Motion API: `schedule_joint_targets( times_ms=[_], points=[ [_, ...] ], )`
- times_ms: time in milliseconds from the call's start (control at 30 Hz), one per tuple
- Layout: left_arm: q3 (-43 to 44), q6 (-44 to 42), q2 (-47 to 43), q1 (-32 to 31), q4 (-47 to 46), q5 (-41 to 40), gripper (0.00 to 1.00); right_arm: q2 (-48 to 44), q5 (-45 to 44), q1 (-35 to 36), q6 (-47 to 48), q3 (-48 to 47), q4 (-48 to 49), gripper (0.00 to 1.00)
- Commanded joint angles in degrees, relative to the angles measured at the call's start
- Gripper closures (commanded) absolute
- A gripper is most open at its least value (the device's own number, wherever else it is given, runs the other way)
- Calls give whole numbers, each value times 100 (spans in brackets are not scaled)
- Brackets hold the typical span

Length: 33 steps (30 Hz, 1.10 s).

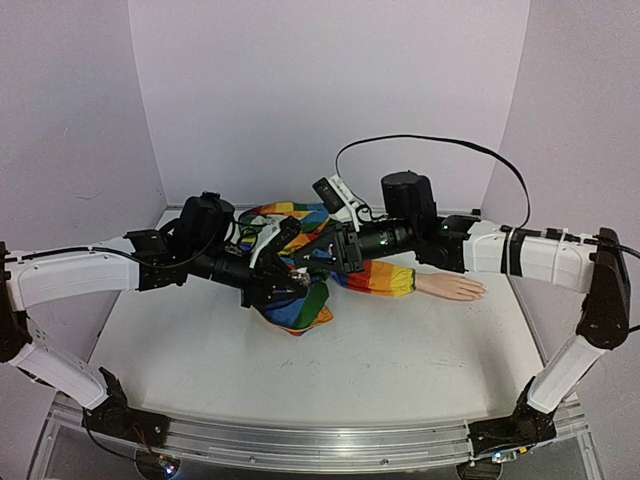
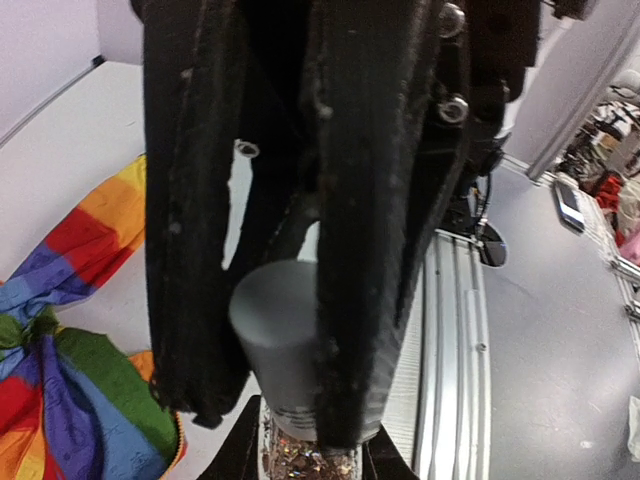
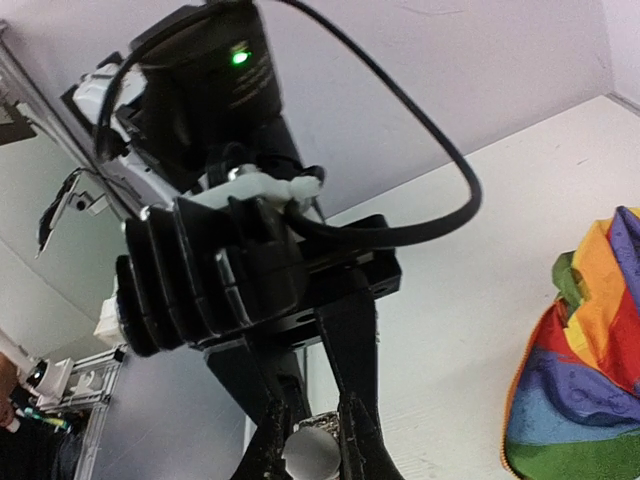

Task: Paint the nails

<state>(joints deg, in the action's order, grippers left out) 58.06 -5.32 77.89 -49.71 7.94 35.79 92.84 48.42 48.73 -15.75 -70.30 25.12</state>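
Observation:
The pale mannequin hand (image 1: 452, 287) lies on the table, sticking out to the right from the rainbow sleeve (image 1: 385, 279); its nails are too small to make out. Both grippers meet above the sleeve's left end. My left gripper (image 2: 305, 452) is shut on a glitter-filled polish bottle (image 2: 310, 458). My right gripper (image 3: 312, 455) is shut on the bottle's grey cap (image 3: 312, 458), which also shows in the left wrist view (image 2: 275, 330). The cap sits on the bottle. In the top view the left gripper (image 1: 288, 243) and the right gripper (image 1: 315, 252) are well left of the hand.
The bunched rainbow cloth (image 1: 300, 300) lies under the grippers and shows in both wrist views (image 2: 70, 400) (image 3: 590, 380). A black cable (image 1: 440, 142) arches over the right arm. The aluminium rail (image 1: 300, 440) runs along the table's near edge. Purple walls close in the back and sides.

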Motion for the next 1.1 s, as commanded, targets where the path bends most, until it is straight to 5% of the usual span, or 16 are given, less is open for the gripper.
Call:
schedule_joint_targets(
  times_ms=[0, 167, 233, 333, 533, 600, 800, 1067],
  points=[
    [641, 277, -193, 129, -704, -1897, 100, 325, -590, 220, -290, 101, 118, 100],
    [1033, 225, 291, 129, -1033, -3424, 100, 727, -2559, 347, -1186, -195, -265, 100],
    [1170, 306, 568, 131, -1427, -4079, 100, 906, -4060, 639, -1778, -508, -678, 100],
    [1470, 337, 941, 120, -1892, -4346, 100, 1167, -5545, 1031, -2555, -863, -929, 100],
    [1388, 481, 957, 120, -2034, -4053, 100, 1067, -6053, 1146, -2627, -1127, -948, 100],
    [1068, 480, 745, 120, -2019, -3810, 100, 930, -6025, 1094, -2436, -1170, -933, 97],
    [-136, 1227, -114, 120, -1734, -3407, 100, 506, -4947, 674, -1826, -1081, -732, 59],
    [-418, 1262, -552, 247, -581, -2483, 100, -229, -2269, 124, -836, -170, 0, 24]
  ],
)
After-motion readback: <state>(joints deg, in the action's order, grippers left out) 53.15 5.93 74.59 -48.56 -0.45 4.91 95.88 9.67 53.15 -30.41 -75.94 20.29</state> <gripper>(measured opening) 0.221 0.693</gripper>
